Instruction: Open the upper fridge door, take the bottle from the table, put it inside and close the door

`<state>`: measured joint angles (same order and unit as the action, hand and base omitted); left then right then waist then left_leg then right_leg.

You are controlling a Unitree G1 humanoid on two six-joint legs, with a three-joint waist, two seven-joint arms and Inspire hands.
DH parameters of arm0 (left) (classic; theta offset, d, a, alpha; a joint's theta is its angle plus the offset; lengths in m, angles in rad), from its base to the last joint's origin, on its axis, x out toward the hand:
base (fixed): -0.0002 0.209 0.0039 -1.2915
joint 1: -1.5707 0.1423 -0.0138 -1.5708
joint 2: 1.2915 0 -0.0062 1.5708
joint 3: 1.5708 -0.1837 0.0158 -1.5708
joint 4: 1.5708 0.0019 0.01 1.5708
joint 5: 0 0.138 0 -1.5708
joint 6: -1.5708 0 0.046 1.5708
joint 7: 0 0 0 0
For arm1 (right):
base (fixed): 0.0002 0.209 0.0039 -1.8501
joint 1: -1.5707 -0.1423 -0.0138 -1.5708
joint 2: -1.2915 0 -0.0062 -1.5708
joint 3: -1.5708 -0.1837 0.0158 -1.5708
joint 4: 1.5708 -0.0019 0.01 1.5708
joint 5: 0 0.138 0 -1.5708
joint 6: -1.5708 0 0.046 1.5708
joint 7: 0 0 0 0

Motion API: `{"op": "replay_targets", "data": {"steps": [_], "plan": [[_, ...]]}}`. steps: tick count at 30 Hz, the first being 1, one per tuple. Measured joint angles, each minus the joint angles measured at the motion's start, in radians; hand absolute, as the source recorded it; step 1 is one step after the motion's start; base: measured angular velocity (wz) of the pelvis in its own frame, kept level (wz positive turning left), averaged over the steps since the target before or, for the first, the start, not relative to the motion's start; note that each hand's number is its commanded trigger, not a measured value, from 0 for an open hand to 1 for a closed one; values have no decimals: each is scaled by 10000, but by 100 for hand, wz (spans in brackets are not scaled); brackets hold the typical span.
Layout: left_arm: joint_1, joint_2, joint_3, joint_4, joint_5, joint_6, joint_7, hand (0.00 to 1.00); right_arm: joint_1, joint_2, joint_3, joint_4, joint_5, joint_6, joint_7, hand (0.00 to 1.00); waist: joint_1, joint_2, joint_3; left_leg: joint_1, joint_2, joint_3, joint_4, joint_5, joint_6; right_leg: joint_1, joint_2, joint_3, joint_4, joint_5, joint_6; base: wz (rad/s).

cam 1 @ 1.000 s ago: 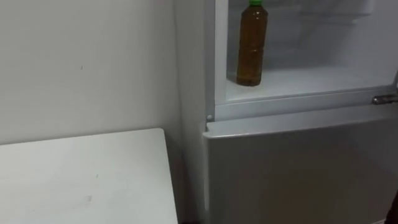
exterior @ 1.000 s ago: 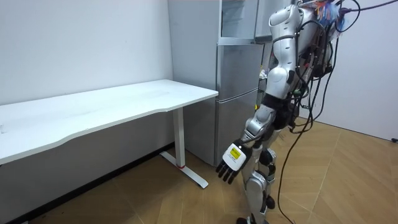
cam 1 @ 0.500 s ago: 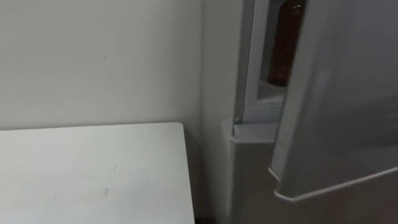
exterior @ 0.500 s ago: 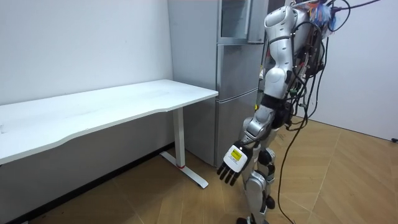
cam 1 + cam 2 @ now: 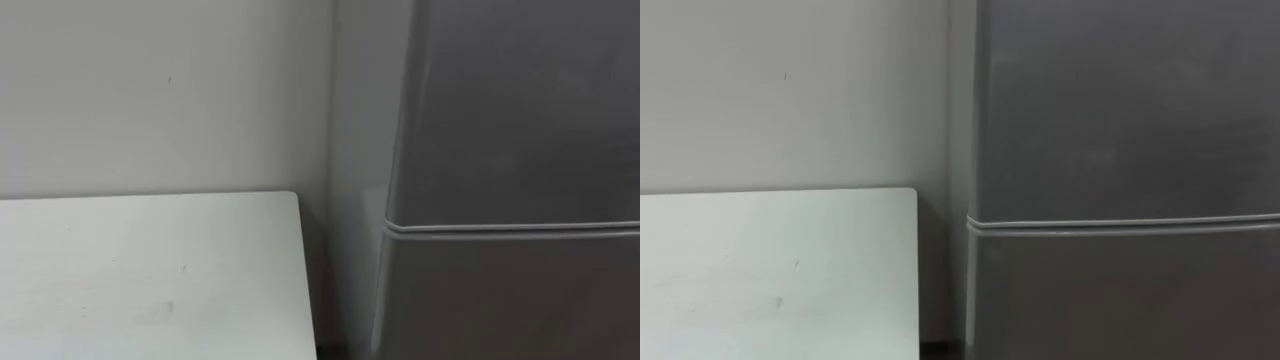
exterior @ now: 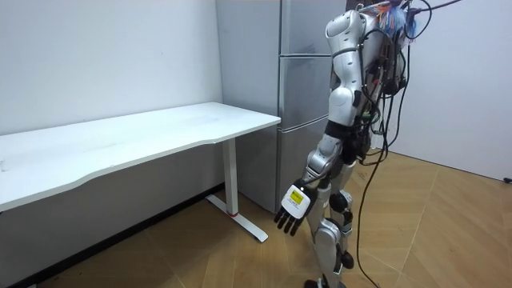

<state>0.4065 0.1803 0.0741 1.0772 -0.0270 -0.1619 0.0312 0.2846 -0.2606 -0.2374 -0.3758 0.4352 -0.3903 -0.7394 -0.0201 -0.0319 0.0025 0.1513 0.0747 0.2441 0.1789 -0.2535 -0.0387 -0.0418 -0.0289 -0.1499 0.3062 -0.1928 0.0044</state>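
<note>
Hanging loose-fingered and empty, left hand (image 6: 291, 211) sits well below the flat grey upper door (image 5: 520, 100) of the fridge (image 6: 300, 144). That door is flush shut, so bottle's spot can't be told.

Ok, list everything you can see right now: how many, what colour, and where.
fridge: one, grey, against the wall on the robot's right of the table
upper door: one, grey, shut
lower door: one, grey, shut, below the seam
table: one, white top on white legs, along the wall beside the fridge
wall: pale, behind the table and fridge
floor: brown wood, under the table and the robot in the room view
left hand: one, dark fingers, open, hanging by the robot's leg as it stands at the fridge
</note>
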Motion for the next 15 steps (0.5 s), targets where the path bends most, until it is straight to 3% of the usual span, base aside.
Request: {"op": "replay_targets", "data": {"steps": [8, 15], "plan": [[-10, 69, 30, -38, 344, -51, -43, 0, -493, -36, -12, -373, -185, -10, 140, 0, 42, -134, 9, 28, 9, -25, -28, -2, -1, 51, 2, -51, 29, 7, -14, 2], [-275, 86, 22, -41, 663, 32, -65, 0, -1352, -195, 174, -422, -1623, -8, 216, 0, 203, -153, 14, -5, 12, -130, -89, -1, -1, 40, -16, -184, 20, 22, -30, 4]]}}
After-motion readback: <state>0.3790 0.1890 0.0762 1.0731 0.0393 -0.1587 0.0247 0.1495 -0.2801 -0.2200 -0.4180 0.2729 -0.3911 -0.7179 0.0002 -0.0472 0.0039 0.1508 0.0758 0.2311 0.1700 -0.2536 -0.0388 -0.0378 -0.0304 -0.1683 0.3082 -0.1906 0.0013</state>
